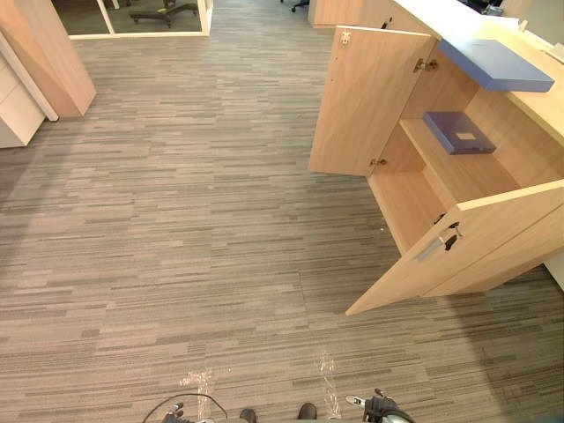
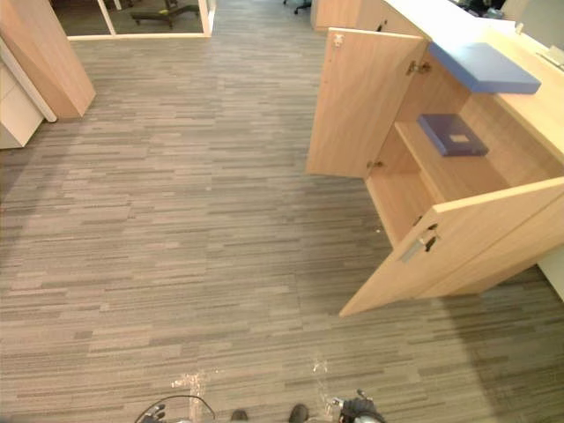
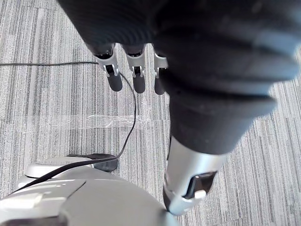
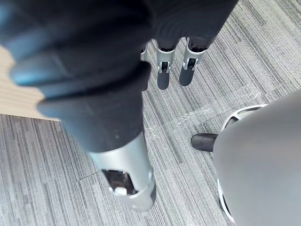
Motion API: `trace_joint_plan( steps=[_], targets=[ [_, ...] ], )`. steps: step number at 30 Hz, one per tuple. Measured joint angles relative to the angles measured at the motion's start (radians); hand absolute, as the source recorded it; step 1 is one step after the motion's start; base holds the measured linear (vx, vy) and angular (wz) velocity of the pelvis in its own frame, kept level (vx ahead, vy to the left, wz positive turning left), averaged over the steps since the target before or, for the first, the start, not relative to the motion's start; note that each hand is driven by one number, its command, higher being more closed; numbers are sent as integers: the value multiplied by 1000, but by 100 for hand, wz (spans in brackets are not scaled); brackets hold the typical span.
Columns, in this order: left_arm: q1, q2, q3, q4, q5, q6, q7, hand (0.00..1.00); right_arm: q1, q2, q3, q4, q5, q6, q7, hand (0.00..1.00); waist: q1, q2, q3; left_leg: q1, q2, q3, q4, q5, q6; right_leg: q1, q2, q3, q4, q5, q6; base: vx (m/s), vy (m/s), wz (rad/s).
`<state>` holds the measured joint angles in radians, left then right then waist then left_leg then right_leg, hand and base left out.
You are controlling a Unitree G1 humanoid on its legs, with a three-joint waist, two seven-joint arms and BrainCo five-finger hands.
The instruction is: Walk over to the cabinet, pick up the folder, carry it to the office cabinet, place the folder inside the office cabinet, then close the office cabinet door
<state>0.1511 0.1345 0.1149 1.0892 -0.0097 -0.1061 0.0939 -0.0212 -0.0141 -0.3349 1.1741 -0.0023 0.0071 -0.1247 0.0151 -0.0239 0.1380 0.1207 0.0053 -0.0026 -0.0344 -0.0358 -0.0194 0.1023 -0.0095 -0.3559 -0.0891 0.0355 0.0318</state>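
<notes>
A light wood cabinet [image 1: 419,207] stands at the right with both doors swung wide: one door [image 1: 366,101] at the far side, the other [image 1: 467,247], with a metal handle [image 1: 438,244], nearer me. A dark blue folder [image 1: 458,132] lies flat on its inner shelf. Another blue folder [image 1: 496,64] lies on the cabinet's top. My left hand [image 3: 136,75] hangs at my side over the carpet, fingers straight, holding nothing. My right hand [image 4: 164,70] hangs the same way, open and empty. Both are well short of the cabinet.
Grey striped carpet [image 1: 194,229] stretches between me and the cabinet. A wooden panel [image 1: 48,53] and a white unit [image 1: 13,106] stand at the far left. An office chair base [image 1: 163,11] shows at the top. Tape marks [image 1: 203,381] lie near my feet.
</notes>
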Motion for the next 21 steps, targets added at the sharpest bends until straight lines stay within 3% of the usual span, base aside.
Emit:
trace_joint_plan(
  steps=[21],
  targets=[
    [-3, 3, -8, 2, -65, 1, 39, 0, -3, 8, 23, -1, -20, -7, -35, 0, -1, -3, 3, 0, -1, -18, -13, 15, -15, 6, -3, -26, 1, 0, 17, -2, -3, 3]
  ],
)
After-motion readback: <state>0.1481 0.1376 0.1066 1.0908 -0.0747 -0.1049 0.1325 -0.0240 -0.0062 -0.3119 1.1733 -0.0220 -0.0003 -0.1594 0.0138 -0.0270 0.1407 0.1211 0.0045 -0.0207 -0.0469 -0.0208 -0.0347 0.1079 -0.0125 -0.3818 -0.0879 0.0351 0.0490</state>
